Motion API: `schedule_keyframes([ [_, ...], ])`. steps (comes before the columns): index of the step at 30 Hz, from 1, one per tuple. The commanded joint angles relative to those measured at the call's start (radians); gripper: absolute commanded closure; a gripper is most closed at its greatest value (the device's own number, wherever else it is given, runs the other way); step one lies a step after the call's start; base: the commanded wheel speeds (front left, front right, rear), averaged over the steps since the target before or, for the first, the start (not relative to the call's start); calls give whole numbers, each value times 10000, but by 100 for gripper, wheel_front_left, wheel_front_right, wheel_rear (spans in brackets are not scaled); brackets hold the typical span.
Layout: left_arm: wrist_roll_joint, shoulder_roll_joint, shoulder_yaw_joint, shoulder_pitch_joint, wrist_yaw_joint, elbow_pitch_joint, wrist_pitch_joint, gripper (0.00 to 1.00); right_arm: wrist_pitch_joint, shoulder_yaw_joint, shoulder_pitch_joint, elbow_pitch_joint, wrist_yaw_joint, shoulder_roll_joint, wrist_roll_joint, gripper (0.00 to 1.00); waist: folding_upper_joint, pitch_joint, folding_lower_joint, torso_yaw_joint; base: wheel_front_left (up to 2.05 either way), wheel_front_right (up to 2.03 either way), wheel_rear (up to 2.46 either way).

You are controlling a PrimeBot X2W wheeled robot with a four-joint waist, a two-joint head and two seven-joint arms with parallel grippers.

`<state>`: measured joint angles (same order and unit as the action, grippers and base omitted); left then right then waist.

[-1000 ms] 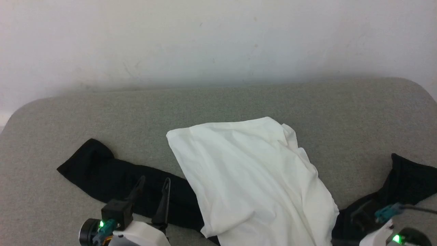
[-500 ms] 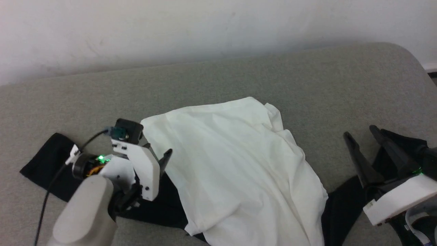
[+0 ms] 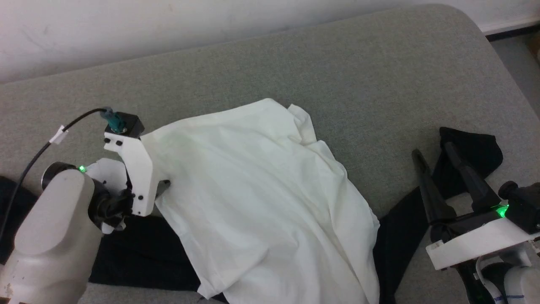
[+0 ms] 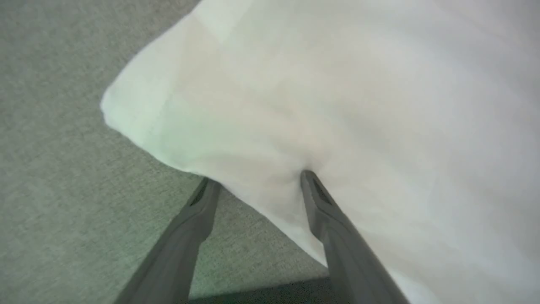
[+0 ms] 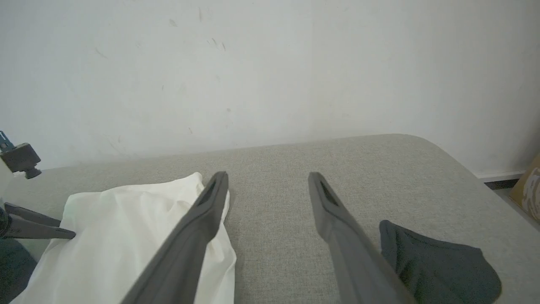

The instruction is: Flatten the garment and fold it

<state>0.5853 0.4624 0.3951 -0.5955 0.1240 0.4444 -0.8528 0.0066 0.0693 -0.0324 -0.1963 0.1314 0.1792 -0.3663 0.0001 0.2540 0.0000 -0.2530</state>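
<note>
The garment lies crumpled on the grey cushion, its white body (image 3: pixel 253 198) in the middle. One black sleeve (image 3: pixel 139 253) runs out to the left and the other (image 3: pixel 468 147) to the right. My left gripper (image 3: pixel 163 185) is at the body's far left corner. In the left wrist view it (image 4: pixel 256 177) is open and straddles the white edge (image 4: pixel 337 105); one finger presses on the cloth, the other is at the edge. My right gripper (image 3: pixel 431 149) hovers open by the right sleeve, with nothing between its fingers (image 5: pixel 268 175). The sleeve's cuff (image 5: pixel 438 261) lies beside it.
The grey cushioned surface (image 3: pixel 337 63) stands against a white wall (image 3: pixel 126 25) and has a rounded far right corner, with floor (image 3: pixel 519 55) beyond it. A cardboard box (image 5: pixel 527 185) shows at the right edge of the right wrist view. My left arm's cable (image 3: pixel 38 147) loops over the cushion.
The head camera has tilted and turned, so the whole scene has shifted. My left gripper has moved from the left sleeve up to the white corner. My right gripper has risen into view beside the right sleeve.
</note>
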Motion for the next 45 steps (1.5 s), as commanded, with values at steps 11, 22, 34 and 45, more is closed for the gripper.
schedule_keyframes([
  [11, -214, 1093, 725, -1291, 55, 43, 1256, 100, -410, -172, -492, 612, -7, -247, 426, 0, -1, 697, 0, -483, 0, 0, 0],
  [22, -2311, 1361, 827, -4250, -203, 1343, 4706, 100, -747, 437, -839, 826, -7, -536, 486, 0, -1, 1268, 0, -980, 0, 0, 0],
  [34, -2778, 535, 1223, -4383, -414, 3484, 7981, 0, -943, 619, -937, 1324, -7, -663, 614, 0, -1, 1097, 0, -682, 0, 0, 0],
  [45, -1934, -276, 641, -2802, -682, 3087, 10884, 0, 179, 160, -322, 1470, -7, -129, 676, 0, -1, -658, 0, 882, 0, 0, 0],
])
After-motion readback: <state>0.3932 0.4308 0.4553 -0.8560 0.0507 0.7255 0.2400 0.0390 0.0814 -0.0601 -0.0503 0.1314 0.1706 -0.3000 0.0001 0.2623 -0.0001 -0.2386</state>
